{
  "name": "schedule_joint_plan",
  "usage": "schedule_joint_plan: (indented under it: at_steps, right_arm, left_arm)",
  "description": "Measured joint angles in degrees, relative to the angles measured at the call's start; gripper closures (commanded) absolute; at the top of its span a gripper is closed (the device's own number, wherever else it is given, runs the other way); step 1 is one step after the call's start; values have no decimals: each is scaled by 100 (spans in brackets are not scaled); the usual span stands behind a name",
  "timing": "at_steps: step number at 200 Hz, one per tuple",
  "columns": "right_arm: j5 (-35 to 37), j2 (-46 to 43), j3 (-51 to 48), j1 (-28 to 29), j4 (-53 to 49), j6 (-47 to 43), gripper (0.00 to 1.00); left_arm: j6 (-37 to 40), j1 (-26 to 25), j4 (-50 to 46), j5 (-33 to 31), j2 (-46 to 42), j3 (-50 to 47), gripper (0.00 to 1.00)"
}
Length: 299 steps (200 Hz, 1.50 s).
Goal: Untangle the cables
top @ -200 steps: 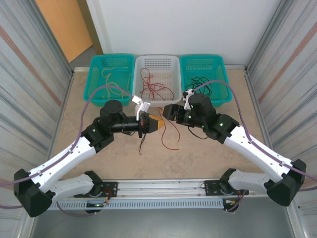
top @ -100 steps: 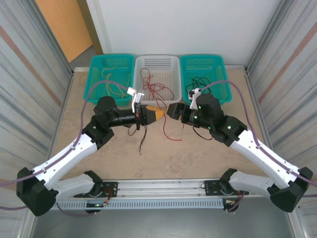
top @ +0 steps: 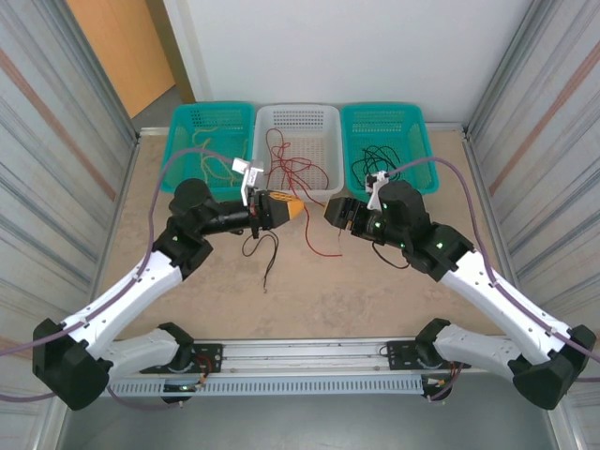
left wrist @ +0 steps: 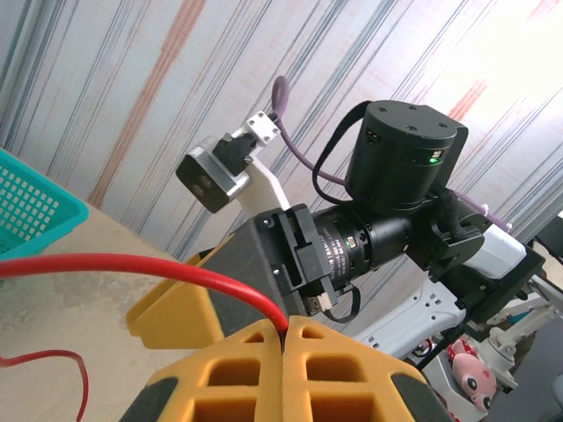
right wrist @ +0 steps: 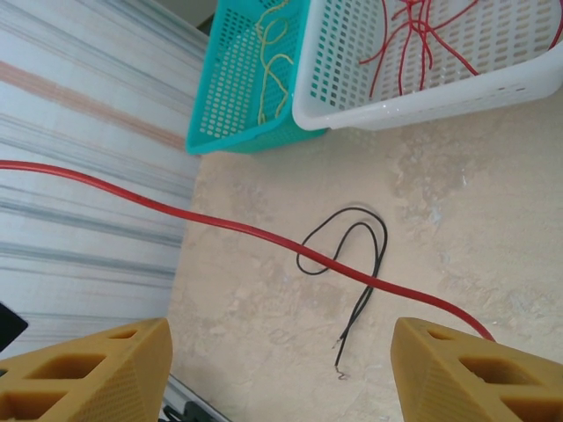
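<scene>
The left gripper [top: 296,212] has its jaws pressed together on a red cable [left wrist: 132,261], holding it above the middle of the table [top: 394,300]. From the pinch the cable droops to the table and runs across in front of the right gripper [top: 330,212], whose jaws are spread and hold nothing. A black cable [right wrist: 369,264] lies looped on the table, just near of the left gripper. More red cables lie in the white basket [top: 298,114] at the far edge.
</scene>
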Motion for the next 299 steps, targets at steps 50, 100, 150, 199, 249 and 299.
schedule_joint_plan:
  at_steps: [50,100,150,199,249,299]
  right_arm:
    - [-59,-146,-11,-111,46,-22,33]
    - [-151,-103,-63,-111,205,-111,32]
    - [-190,409,-94,-116,275,-166,39]
    - [-179,452,-459,-136,372,-197,40]
    - [-162,520,-1038,-516,494,-210,42]
    - [9,442,-1386,-610,435,-92,44]
  left_arm:
    - [-269,87,157,184,286,175,100]
    - [-538,87,321,376,380,614,100]
    - [-675,87,411,505,363,811,100]
    - [-704,131,402,527,363,1025,100]
    - [-706,267,426,573,385,1204,100]
    - [-468,387,164,573,833,1768,100]
